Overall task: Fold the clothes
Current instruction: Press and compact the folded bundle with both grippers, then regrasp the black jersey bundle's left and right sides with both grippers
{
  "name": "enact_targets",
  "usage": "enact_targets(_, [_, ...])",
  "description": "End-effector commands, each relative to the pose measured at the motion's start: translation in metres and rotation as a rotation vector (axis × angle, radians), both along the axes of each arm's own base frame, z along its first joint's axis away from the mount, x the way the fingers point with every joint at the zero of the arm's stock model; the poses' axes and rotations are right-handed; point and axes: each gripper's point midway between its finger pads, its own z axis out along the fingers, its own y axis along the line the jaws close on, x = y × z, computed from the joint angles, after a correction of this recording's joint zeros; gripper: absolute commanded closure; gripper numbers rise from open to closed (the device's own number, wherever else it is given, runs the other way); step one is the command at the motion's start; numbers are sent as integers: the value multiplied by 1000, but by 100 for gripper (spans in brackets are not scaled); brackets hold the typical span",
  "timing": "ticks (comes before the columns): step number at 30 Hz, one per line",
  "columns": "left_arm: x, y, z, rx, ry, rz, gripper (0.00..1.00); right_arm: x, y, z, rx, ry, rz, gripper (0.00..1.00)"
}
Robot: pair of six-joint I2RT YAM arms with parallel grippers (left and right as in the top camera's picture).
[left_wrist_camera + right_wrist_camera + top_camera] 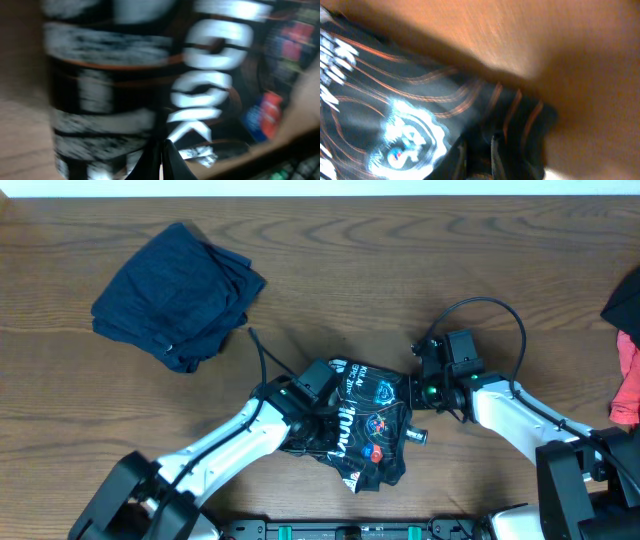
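Observation:
The clothes [368, 428] are one black jersey with thin orange lines, white lettering and coloured logos, lying crumpled at the table's front centre. My left gripper [332, 412] is at its left edge. In the left wrist view its tips [162, 150] meet, pinched on the fabric below the big white lettering [210, 75]. My right gripper [408, 402] is at the jersey's right edge. The right wrist view shows that gripper [479, 155] nearly closed on a dark fold of the jersey [420, 100], beside a white round logo [410, 135].
A folded dark-blue garment [180, 295] lies at the back left. A red-pink cloth [628, 385] and a black item [625, 300] sit at the right edge. Bare wooden table [400, 260] stretches behind the jersey.

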Motion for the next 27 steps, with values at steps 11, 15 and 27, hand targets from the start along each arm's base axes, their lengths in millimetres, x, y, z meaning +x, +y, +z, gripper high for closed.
enact_targets(11, [113,9,11,-154,-268,255,94,-84,-26,-12,-107,412,-241,97])
enact_targets(15, [149,8,36,-238,-377,265,94,-71,-17,8,-47,300,-185,90])
enact_targets(27, [130,56,98,-348,-232,329,35,-15,7,88,93,-212,39,62])
